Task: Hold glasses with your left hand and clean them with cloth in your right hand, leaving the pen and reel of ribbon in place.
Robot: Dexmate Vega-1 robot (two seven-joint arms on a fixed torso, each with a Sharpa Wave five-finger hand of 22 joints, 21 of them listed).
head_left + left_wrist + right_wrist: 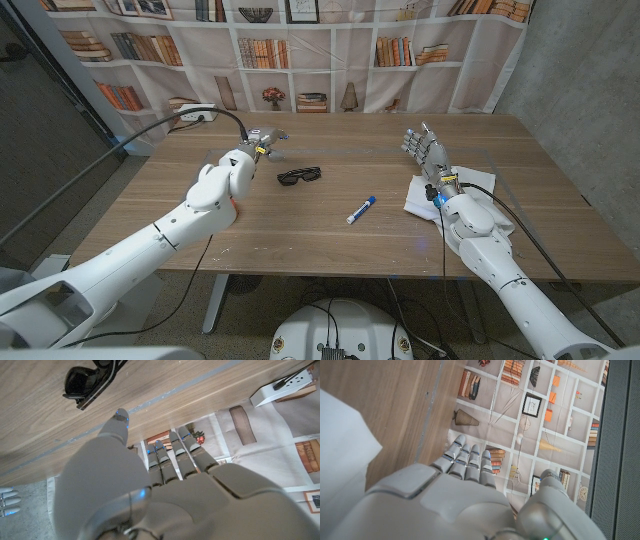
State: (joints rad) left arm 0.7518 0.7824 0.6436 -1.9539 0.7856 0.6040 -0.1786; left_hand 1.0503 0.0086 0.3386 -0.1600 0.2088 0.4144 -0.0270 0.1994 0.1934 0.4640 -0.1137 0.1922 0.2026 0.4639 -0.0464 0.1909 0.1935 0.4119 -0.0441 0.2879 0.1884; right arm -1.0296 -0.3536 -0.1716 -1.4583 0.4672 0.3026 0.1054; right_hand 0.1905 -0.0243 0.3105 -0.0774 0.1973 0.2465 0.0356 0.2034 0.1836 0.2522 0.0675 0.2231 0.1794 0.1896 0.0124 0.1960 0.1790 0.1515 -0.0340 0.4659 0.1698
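Glasses (300,176) lie mid-tabletop, left of blue pen (361,209); left wrist view shows them folded. Left hand (262,138) open, empty, beside them. Right hand (424,148) spread above white cloth (470,193) near right edge.

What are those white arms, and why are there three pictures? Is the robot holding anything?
It is a robot with two arms, each ending in a hand with fingers. The big picture comes from a camera on its head, looking down at the wooden table. The other two come from cameras on its wrists, so they look tilted. On the table lie dark glasses, a pen with a blue cap and a white cloth. The left hand hovers near the glasses, and the right hand hovers with fingers pointing forward beside the cloth. Neither hand holds anything yet.
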